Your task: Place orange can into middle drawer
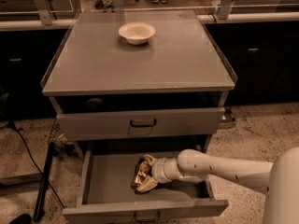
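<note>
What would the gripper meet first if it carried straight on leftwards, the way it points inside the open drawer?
Holding the orange can, the gripper would probably meet the open drawer's left wall first; depth is unclear.

White arm stretched leftward, claw [144, 175] low centre

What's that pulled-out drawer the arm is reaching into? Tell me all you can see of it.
The open drawer is wide, shallow and grey, and looks like metal. It is pulled out below a closed drawer. Its plain flat front carries a small dark loop handle. Inside, near the middle, is the can, shiny orange-gold, with the end effector at it. The arm comes in over the drawer's right wall.
</note>
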Action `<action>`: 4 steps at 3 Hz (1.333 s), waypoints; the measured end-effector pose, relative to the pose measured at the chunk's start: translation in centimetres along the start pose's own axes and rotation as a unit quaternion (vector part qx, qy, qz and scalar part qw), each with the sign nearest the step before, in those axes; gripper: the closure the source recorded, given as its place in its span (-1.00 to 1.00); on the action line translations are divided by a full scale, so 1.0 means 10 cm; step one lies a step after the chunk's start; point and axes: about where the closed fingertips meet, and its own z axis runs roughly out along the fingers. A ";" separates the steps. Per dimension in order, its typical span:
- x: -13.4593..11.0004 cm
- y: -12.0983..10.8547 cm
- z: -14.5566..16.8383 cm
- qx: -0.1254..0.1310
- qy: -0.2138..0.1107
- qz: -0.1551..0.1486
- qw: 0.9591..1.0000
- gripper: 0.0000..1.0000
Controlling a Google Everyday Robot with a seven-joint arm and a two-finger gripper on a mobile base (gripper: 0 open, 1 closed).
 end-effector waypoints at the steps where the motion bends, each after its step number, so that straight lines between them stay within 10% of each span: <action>1: 0.08 0.01 0.07 -0.004 0.010 0.004 1.000 1.00; 3: 0.18 0.02 0.15 -0.008 0.024 0.010 1.000 1.00; 4: 0.18 0.02 0.15 -0.008 0.024 0.010 1.000 0.63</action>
